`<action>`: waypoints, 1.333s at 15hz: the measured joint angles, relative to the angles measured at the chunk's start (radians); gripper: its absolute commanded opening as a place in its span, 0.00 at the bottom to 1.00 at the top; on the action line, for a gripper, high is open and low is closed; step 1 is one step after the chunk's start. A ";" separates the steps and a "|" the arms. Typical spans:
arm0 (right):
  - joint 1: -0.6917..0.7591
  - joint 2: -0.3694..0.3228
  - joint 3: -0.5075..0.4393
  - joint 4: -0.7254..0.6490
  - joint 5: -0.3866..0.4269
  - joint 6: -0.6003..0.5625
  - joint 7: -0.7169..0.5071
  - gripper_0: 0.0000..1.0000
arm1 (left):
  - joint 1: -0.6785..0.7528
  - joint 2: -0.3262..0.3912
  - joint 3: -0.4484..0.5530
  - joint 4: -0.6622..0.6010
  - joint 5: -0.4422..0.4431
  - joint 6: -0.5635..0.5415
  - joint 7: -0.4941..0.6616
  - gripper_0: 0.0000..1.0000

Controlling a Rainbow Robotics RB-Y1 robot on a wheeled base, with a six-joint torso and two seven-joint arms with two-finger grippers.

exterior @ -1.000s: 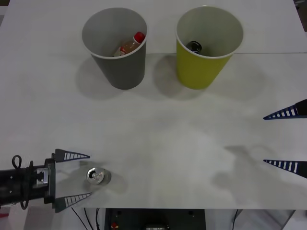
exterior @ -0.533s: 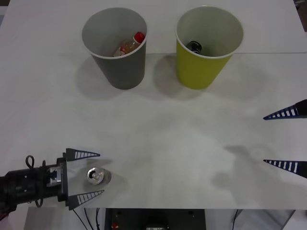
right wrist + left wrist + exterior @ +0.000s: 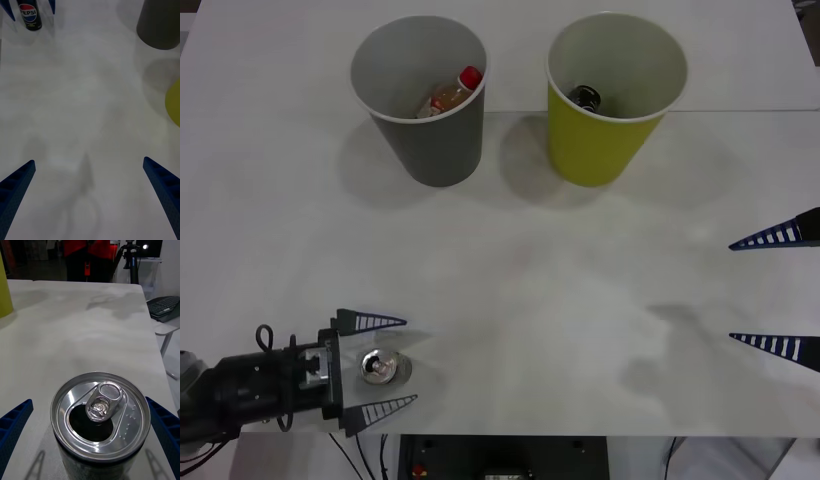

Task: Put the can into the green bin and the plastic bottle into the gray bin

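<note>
— Silver metal is seen where? 
— On the can (image 3: 383, 367), stood upright near the tabletop's (image 3: 510, 290) front edge, between the left gripper's (image 3: 383, 366) wide-open jaws; no contact can be made out. 
— And the rest? 
— The plastic bottle (image 3: 452, 92) is lodged inside the gray bin (image 3: 423, 100); a dark can is seen in the green bin (image 3: 612, 95). The right gripper (image 3: 776, 291) is held spread apart at the right edge, nothing gripped.

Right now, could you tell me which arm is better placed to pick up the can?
The left. Its open claw already straddles the can at the table's near edge, while the right claw hangs open far off at the opposite side.
</note>
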 measured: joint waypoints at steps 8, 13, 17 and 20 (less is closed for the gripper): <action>0.000 0.000 0.000 0.000 0.000 0.000 0.000 1.00 | -0.004 -0.026 0.001 0.000 -0.014 -0.008 0.026 0.00; 0.000 0.000 0.000 0.000 0.000 0.000 0.000 1.00 | -0.009 -0.026 0.010 0.000 -0.021 -0.009 0.051 0.00; 0.000 0.000 0.000 0.000 0.000 0.000 0.000 1.00 | -0.014 -0.026 0.032 -0.001 -0.026 -0.016 0.077 0.00; 0.000 0.000 0.000 0.000 0.000 0.000 0.000 1.00 | -0.017 -0.025 0.076 -0.039 -0.074 -0.017 0.163 0.00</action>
